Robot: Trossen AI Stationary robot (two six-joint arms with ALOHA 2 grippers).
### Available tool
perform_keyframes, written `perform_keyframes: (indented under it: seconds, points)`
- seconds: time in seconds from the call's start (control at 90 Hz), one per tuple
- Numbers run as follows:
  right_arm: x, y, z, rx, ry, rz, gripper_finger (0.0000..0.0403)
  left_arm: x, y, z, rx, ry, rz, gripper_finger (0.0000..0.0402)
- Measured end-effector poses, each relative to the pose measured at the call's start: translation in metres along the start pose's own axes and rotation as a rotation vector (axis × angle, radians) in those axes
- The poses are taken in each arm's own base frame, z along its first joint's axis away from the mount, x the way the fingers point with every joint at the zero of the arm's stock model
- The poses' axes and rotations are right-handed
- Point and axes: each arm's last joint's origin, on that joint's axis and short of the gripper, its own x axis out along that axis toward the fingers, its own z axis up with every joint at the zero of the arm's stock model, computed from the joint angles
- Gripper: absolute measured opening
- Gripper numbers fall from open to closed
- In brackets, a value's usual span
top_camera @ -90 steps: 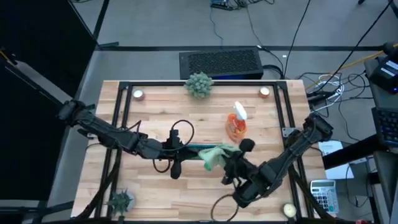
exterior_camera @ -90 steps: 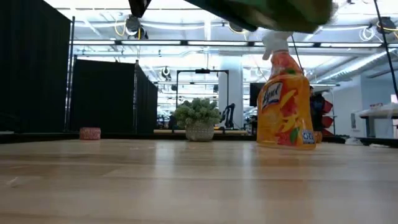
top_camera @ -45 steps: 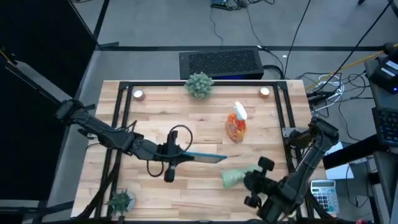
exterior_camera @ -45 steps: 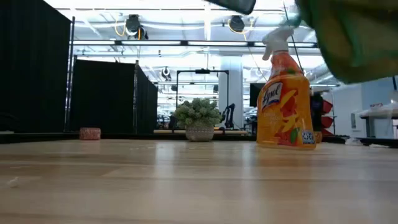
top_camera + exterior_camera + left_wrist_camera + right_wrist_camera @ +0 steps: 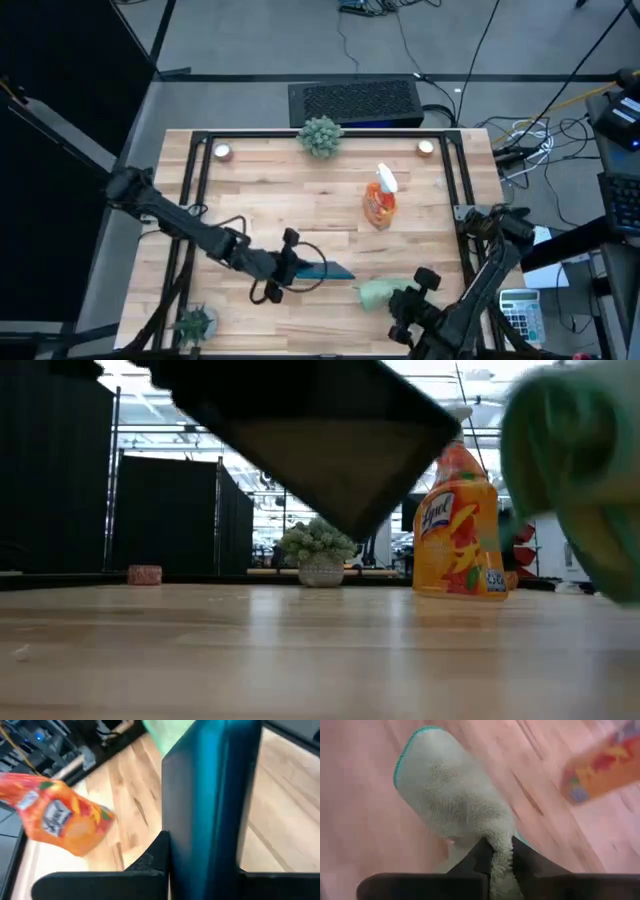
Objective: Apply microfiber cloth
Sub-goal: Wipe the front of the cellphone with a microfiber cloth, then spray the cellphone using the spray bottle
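Right gripper (image 5: 400, 300) pinches the cloth (image 5: 376, 292); left gripper (image 5: 290, 268) clamps the tablet (image 5: 325, 270).
Close the gap squarely, lay cloth flat on the tablet face, wipe with light pressure.

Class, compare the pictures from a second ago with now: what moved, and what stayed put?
The right gripper, shut on the microfiber cloth, pulled it off the tablet toward the table's near right. The left gripper kept hold of the tablet, shifting it slightly nearer. The spray bottle and plant ball stayed put.
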Motion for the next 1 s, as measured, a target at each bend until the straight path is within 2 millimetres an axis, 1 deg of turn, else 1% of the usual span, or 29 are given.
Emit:
perform_keyframes:
  seconds: [0.1, 0.211, 0.278, 0.322, 0.4, 0.456, 0.533, 0.656, 0.756, 0.811, 0.911, 1.0]
  points:
    - [0.013, 0.003, -0.005, -0.014, 0.164, -0.075, 0.0044, 0.007, -0.007, -0.004, 0.015, 0.029, 0.003, 0.0009]
    - [0.016, 0.005, -0.003, -0.06, 0.342, -0.042, 0.0093, 0.01, -0.008, -0.005, 0.016, 0.037, 0.006, 0.0009]
    - [0.012, 0.003, 0.0, -0.088, 0.444, 0.03, 0.0127, 0.01, -0.009, -0.005, -0.004, 0.036, 0.005, 0.0009]
    - [0.005, -0.001, 0.005, -0.095, 0.493, 0.07, 0.0148, 0.01, -0.009, -0.005, -0.007, 0.035, 0.005, 0.0009]
    - [-0.012, -0.011, 0.016, -0.078, 0.493, 0.147, 0.0181, 0.009, -0.009, -0.005, -0.008, 0.033, 0.004, 0.0009]
    - [-0.024, -0.02, 0.024, -0.056, 0.408, 0.186, 0.02, 0.009, -0.009, -0.004, -0.01, 0.029, 0.006, 0.0009]
    - [-0.037, -0.029, 0.031, -0.018, 0.175, 0.207, 0.022, 0.009, -0.009, -0.004, -0.01, 0.026, 0.005, 0.0009]
    - [-0.044, -0.033, 0.037, -0.031, -0.168, 0.167, 0.0237, 0.007, -0.008, -0.001, -0.021, 0.0, 0.012, 0.0009]
    - [-0.046, -0.028, 0.034, -0.028, -0.425, 0.124, 0.0239, 0.001, -0.002, 0.011, -0.066, -0.059, 0.029, 0.0009]
    - [-0.042, -0.024, 0.03, -0.024, -0.497, 0.109, 0.0237, -0.006, 0.004, 0.019, -0.089, -0.097, 0.04, 0.0009]
    - [-0.033, -0.018, 0.027, 0.012, -0.534, 0.126, 0.0231, -0.021, 0.015, 0.035, -0.127, -0.183, 0.062, 0.0009]
    - [-0.028, -0.01, 0.029, 0.035, -0.59, 0.147, 0.0228, -0.033, 0.021, 0.042, -0.14, -0.229, 0.045, 0.0009]
